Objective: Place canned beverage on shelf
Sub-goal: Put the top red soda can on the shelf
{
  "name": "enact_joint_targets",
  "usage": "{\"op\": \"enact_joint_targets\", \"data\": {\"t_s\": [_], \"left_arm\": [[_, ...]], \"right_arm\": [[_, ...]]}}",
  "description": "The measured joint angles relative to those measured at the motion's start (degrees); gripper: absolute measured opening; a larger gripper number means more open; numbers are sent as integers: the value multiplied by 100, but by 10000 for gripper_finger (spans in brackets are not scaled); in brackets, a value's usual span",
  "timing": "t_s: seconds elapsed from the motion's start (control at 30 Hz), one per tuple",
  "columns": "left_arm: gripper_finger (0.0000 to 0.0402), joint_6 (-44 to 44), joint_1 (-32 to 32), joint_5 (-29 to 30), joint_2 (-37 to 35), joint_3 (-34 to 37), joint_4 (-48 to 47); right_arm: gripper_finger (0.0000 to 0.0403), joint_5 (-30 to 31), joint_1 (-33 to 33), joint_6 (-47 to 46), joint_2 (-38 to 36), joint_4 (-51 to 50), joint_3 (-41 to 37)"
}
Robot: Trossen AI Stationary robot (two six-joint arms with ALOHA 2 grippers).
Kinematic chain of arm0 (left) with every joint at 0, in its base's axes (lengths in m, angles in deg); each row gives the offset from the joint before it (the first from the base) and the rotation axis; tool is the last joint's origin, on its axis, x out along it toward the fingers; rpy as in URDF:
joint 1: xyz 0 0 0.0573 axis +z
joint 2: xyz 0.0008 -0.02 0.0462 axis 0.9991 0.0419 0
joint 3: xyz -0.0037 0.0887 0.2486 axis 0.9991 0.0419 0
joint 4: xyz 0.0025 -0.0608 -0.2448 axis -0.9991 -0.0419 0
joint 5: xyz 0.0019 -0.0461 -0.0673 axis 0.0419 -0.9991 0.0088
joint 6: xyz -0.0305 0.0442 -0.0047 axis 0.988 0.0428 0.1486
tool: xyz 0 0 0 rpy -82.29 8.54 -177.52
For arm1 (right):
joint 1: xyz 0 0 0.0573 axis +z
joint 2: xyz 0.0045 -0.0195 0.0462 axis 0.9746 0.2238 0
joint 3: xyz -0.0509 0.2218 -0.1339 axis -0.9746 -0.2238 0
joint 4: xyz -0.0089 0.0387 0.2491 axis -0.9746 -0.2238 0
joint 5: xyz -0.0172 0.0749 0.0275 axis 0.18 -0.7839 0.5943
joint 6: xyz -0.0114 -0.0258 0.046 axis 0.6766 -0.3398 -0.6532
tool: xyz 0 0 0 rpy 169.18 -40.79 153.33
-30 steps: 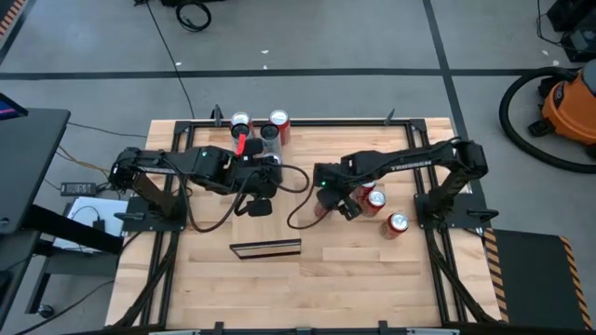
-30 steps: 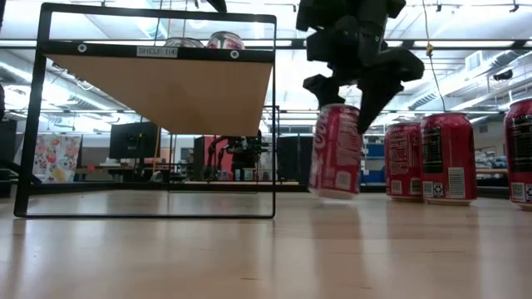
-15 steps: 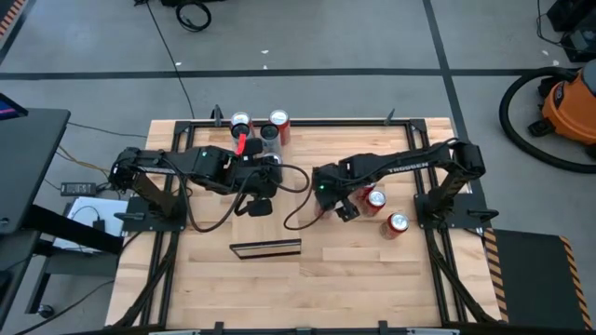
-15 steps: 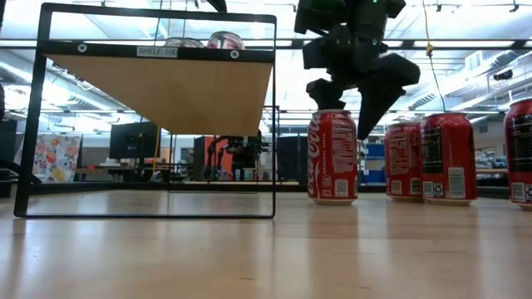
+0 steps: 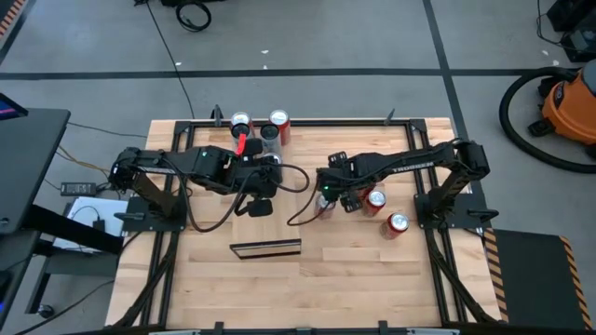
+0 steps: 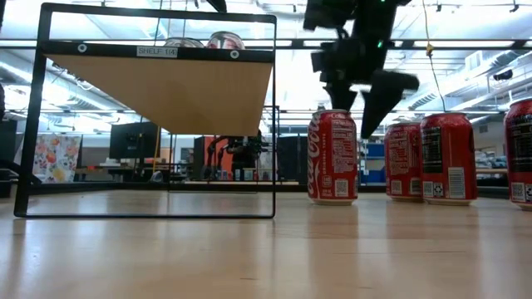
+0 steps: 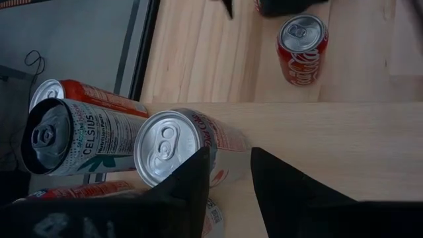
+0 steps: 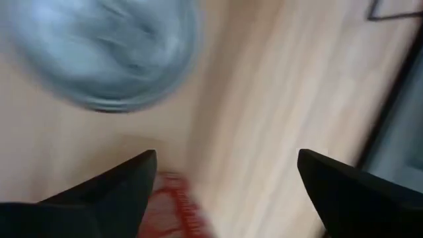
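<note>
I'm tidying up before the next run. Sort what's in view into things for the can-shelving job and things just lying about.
For the job: shelf; Coca-Cola can standing on the table; right claw, open above it; shelved cans; left claw beside them.
Lying about: orange vacuum; coiled cable on the floor.

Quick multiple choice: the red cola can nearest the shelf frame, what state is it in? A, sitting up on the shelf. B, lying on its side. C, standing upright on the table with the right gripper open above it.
C: the cola can stands upright on the table, right gripper open above it.
</note>
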Motion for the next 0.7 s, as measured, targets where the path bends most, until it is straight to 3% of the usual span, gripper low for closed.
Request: {"op": "enact_joint_targets", "data": {"t_s": [0.2, 0.33, 0.5, 0.7], "left_arm": [[121, -40, 0, 0, 0, 0, 0], [121, -23, 0, 0, 0, 0, 2], [121, -12, 0, 0, 0, 0, 2], [121, -12, 0, -2, 0, 0, 2]], "right_arm": [[371, -1100, 75, -523, -534, 4, 1], [371, -1371, 220, -715, -727, 556, -184], [371, -1218, 428, -638, -684, 1036, -505], [371, -393, 443, -367, -679, 1292, -753]]}}
